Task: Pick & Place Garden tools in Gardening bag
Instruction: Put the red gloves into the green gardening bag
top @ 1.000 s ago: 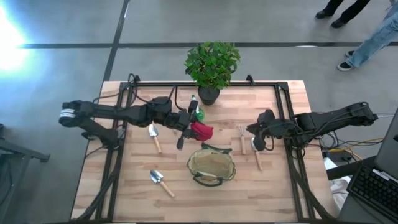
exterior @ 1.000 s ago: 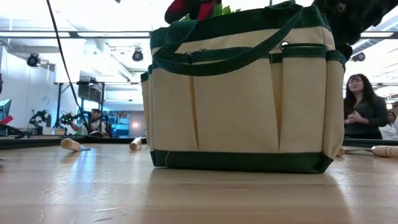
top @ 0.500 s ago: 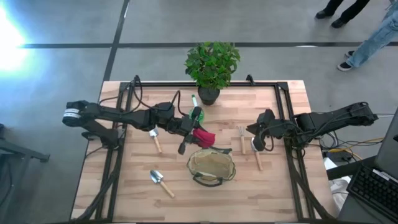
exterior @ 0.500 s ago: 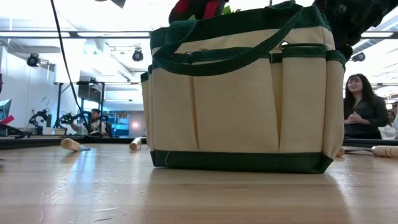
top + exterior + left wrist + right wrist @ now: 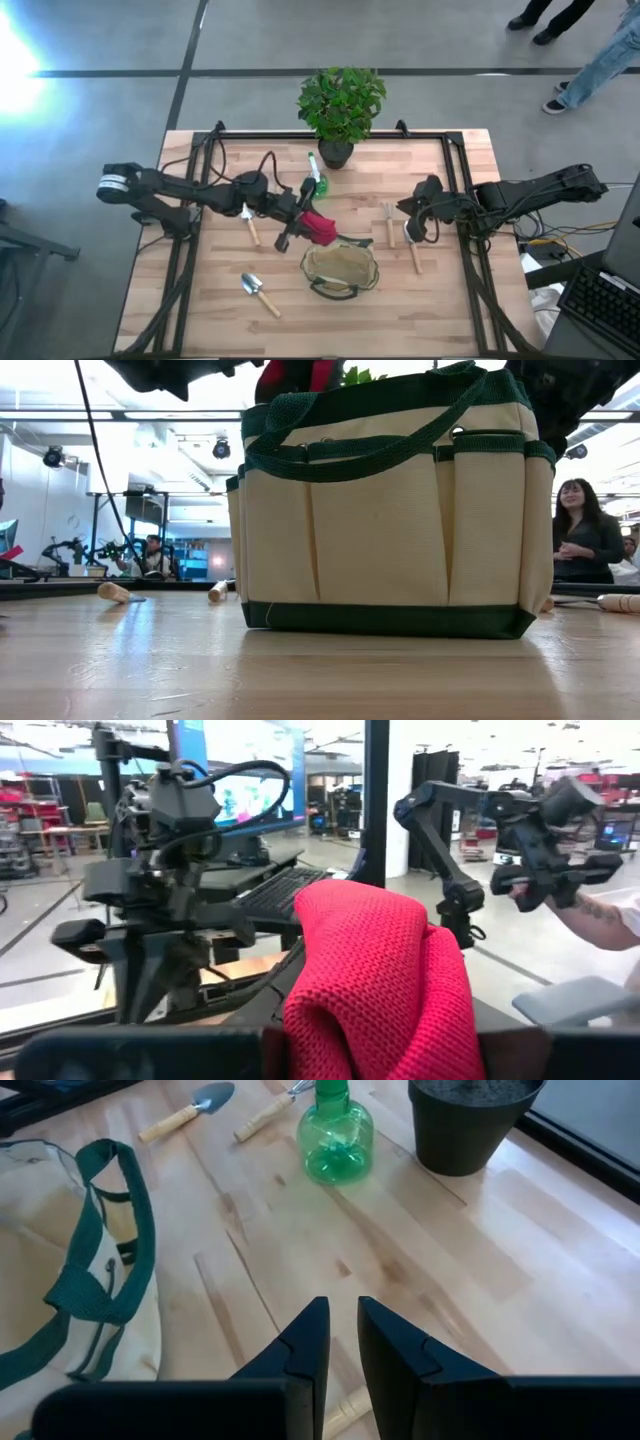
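Observation:
My left gripper (image 5: 303, 222) is shut on a red knitted piece (image 5: 320, 228), just off the far left rim of the gardening bag (image 5: 340, 270). The bag is tan with green trim and stands open on its base; it fills the low view (image 5: 390, 510). My right gripper (image 5: 413, 228) hovers open by a narrow gap, empty, over a wooden-handled tool (image 5: 412, 252). A fork (image 5: 388, 222) lies beside that tool. A green spray bottle (image 5: 318, 182) stands near the plant pot. Two trowels (image 5: 248, 222) (image 5: 258, 292) lie on the table's left half. My left gripper pinches the red knitted piece between its two fingers at its lower part (image 5: 375, 1035); the fingers themselves hide the place of contact. They come roughly level from the table's left. The piece is lifted clear of the table and bulges out beyond the fingertips, folded in several layers.
A leafy plant in a dark pot (image 5: 338, 150) stands at the table's far edge. People stand in the room behind the table (image 5: 585, 530). Bare wood lies between the bag and the near edge.
My left gripper has carried the red piece toward the table's near edge and the bag, away from the spray bottle, which still shows only in part. The piece stays lifted and held. My right gripper has kept still.

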